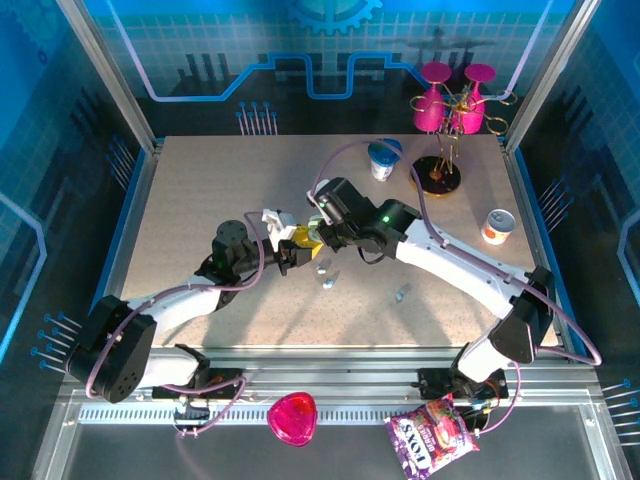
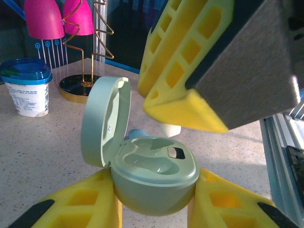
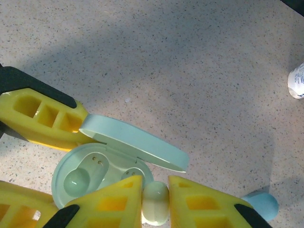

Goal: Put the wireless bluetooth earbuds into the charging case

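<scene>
Our left gripper (image 2: 154, 203) clamps the open case (image 2: 152, 166) between its yellow fingers (image 2: 80, 206), with the arm stretched from the near-left base to the middle of the table (image 1: 200, 200). Our right gripper (image 3: 156, 190) pinches a pale earbud (image 3: 156, 208) at the case's rim, with the arm bent in from the right. A blue earbud (image 3: 261, 205) lies on the table nearby.

- The charging case (image 2: 154, 175) sits between the left gripper's (image 2: 154, 202) fingers near the middle of the table (image 1: 200, 180), with its lid standing open on the left in the left wrist view.
- The right gripper (image 3: 156, 186) hangs just above the case, with one earbud (image 3: 156, 205) between its fingers at the case's rim.
- Other earbuds (image 1: 329, 284) lie on the table just in front of the case.
- A cup (image 1: 383, 160) and a stand (image 1: 440, 172) are behind the case, near the far edge.
- A second cup (image 1: 497, 226) is at the right.
- A snack bag (image 1: 432, 438) lies in front of the table.
</scene>
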You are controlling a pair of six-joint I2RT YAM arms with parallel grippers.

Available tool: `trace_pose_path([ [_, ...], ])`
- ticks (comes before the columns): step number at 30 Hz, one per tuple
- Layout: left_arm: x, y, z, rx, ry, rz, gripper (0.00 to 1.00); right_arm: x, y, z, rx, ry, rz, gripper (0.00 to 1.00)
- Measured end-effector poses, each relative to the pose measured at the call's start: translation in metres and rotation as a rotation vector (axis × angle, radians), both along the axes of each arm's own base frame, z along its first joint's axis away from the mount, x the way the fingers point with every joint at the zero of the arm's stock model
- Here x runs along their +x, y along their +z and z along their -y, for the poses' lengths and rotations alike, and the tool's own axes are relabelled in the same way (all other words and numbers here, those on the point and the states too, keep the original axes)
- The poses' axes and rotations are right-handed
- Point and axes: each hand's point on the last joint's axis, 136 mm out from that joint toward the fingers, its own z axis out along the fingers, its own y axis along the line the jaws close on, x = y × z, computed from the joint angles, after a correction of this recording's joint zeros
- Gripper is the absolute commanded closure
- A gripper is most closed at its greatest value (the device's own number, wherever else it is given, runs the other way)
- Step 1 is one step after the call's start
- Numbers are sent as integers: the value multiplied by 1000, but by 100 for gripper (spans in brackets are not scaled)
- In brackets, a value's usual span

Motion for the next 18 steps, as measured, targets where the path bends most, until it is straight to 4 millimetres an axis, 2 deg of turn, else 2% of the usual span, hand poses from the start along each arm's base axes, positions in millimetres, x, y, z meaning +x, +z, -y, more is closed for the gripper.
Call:
trace_pose_path([
  [18, -1, 4, 2, -26, -8, -38, 74, 2, -6, -7, -4, 24, -6, 82],
])
